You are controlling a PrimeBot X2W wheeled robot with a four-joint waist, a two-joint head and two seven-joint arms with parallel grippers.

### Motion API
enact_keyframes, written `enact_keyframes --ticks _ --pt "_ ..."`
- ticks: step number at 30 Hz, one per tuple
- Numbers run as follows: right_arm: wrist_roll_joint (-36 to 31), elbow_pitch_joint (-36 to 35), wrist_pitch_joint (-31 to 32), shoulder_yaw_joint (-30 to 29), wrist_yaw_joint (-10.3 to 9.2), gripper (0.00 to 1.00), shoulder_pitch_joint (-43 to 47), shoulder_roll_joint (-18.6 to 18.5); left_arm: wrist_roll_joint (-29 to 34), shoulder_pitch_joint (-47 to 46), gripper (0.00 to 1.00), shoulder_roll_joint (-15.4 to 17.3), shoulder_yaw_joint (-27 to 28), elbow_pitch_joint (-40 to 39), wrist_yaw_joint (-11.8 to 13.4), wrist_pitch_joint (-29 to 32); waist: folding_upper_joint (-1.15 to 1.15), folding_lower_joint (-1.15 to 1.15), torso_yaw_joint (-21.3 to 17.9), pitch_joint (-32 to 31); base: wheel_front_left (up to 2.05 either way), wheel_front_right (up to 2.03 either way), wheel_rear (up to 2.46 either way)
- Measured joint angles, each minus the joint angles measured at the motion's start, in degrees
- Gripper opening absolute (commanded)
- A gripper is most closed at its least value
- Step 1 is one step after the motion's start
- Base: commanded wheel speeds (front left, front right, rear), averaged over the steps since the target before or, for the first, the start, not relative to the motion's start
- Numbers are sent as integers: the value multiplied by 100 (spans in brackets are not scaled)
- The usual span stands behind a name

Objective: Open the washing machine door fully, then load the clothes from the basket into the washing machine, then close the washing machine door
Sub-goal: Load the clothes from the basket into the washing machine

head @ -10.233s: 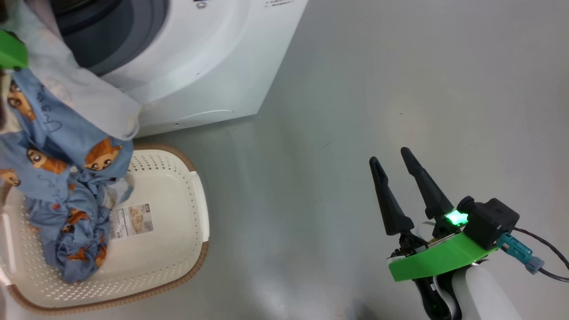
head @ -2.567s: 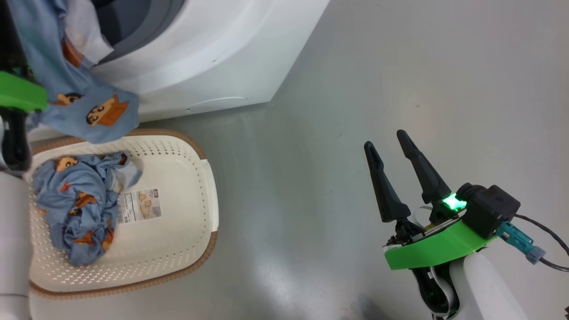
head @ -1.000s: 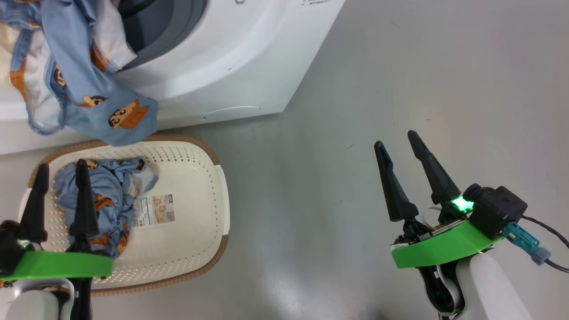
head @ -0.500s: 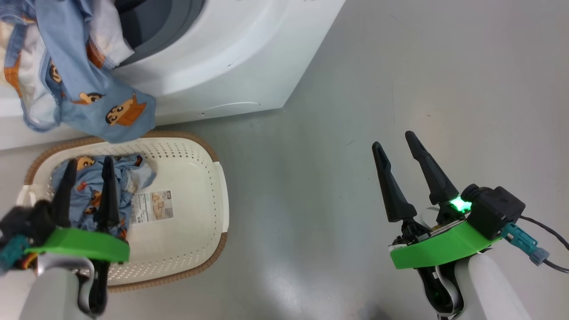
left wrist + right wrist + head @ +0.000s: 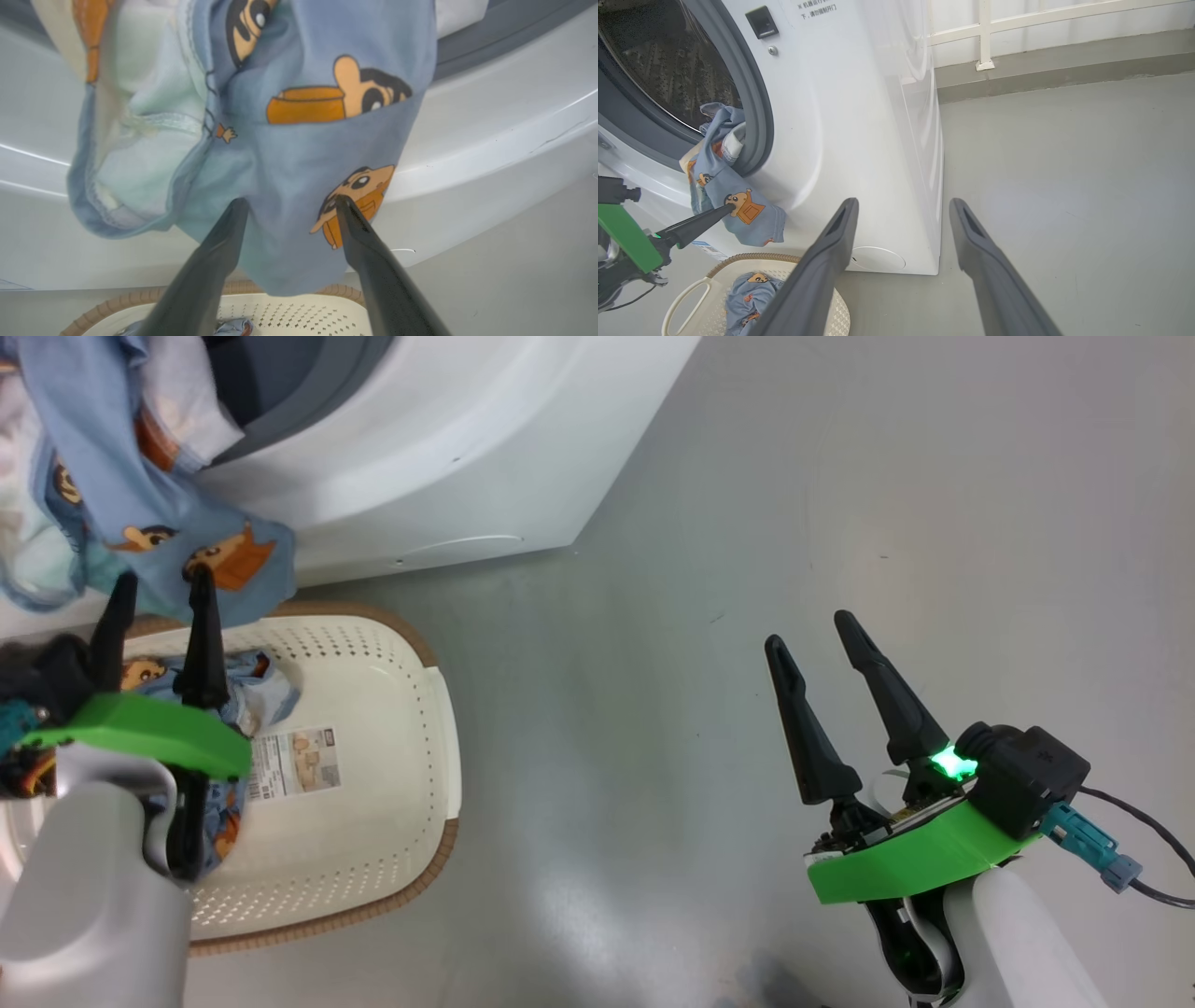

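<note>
1. Since half a second earlier, the left gripper (image 5: pixel 160 576) has risen from over the basket (image 5: pixel 446 728) to the hem of the hanging garment (image 5: pixel 233 560). The right gripper (image 5: pixel 809 629) has kept its place, and the head camera has shifted a little.
2. Head view: the left gripper's 2 fingers stand wide apart with nothing between them, their tips in front of the blue cartoon-boy-print hem. That garment spills out of the washing machine (image 5: pixel 448 448) and down its white front. The rest of the clothes (image 5: pixel 257 681) lie bunched at the left of the basket, beside its paper label (image 5: pixel 297 761). The basket sits on the grey floor (image 5: pixel 840 476), just in front of the machine. The right gripper hovers over bare floor well to the right, spread wide and empty.
3. Left wrist view: both fingertips lie against the lower part of the hanging garment. Whether they touch the cloth cannot be told. The basket's perforated wall shows below the hem.
4. Right wrist view: the garment drapes over the grey gasket (image 5: pixel 756 102), with its top end inside the steel drum (image 5: pixel 658 56). One finger of the left gripper points at its hem. The round service cap (image 5: pixel 878 259) sits low on the machine's front. The right gripper's own fingers are parted, with nothing between them.
</note>
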Motion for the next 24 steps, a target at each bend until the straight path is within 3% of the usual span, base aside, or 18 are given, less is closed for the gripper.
enact_keyframes --ticks 13,14,15,16,17,24 --pt "7 -16 0 40 0 100 -91 0 -264 -709 100 271 -328 622 0 1 0 0 -153 65 0 0 0" --pt "7 -18 0 40 0 100 -91 0 -302 -749 85 305 -328 646 0 1 0 0 -163 67 0 0 0" --pt "7 -22 0 40 0 100 -91 1 -320 -787 48 336 -330 656 0 1 0 0 -172 69 0 0 0" --pt "7 -25 0 40 0 100 -91 1 -342 -822 29 355 -332 678 0 1 0 0 -180 71 0 0 0" --pt "7 -25 0 40 0 100 -91 1 -342 -822 3 355 -332 678 0 1 0 0 -180 71 0 0 0" --pt "7 -33 0 31 0 100 -91 1 -511 -943 0 408 -241 738 -1 10 0 0 -184 50 0 0 0"
